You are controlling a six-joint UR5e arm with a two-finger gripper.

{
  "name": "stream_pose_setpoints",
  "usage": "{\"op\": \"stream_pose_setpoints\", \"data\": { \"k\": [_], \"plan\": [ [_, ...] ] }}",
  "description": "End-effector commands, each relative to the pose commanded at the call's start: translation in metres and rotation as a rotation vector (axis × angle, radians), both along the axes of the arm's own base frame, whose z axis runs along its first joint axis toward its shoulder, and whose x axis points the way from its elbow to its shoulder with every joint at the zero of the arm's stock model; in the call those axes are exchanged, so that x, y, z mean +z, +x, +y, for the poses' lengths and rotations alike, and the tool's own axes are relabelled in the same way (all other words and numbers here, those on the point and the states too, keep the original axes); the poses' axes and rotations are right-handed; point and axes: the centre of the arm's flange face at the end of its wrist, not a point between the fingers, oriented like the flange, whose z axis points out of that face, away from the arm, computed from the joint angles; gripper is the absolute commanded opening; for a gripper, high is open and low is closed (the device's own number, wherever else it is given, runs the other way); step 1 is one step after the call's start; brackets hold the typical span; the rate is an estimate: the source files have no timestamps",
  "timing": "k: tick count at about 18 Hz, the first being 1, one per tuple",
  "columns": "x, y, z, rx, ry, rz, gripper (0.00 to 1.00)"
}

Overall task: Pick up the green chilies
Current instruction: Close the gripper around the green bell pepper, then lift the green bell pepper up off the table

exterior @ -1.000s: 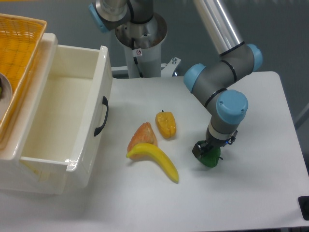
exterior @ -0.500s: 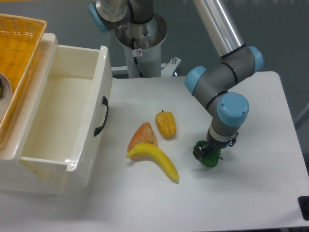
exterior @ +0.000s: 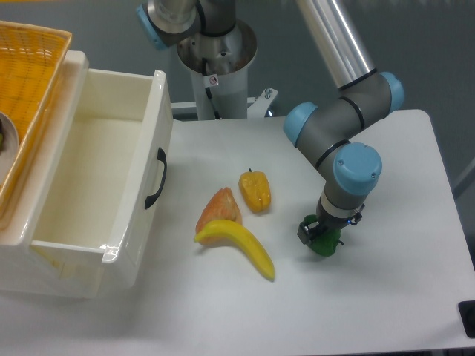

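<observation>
gripper is sitting low on the green chilies, hardly moved from a moment ago; cannot tell if the claw is pinching | green chilies are lying on the white table, right of the banana | yellow pepper and orange wedge are staying put | white bin is sitting open, nothing seen inside

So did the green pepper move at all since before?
No. The green pepper sits at the same spot right of the banana, with the gripper down on it.
</observation>
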Motion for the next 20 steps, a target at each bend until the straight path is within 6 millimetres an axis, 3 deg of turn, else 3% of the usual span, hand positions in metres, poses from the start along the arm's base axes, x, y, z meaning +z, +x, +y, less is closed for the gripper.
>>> {"op": "stream_pose_setpoints", "data": {
  "k": [5,9,15,20],
  "plan": [
    [0.022,0.003,0.000,-0.032,0.017,0.028,0.69],
    [0.037,0.012,0.005,-0.179,0.022,0.047,0.69],
    [0.078,0.038,0.019,-0.386,0.044,0.108,0.69],
    [0.116,0.065,0.020,-0.599,0.041,0.097,0.69]
  ]
}}
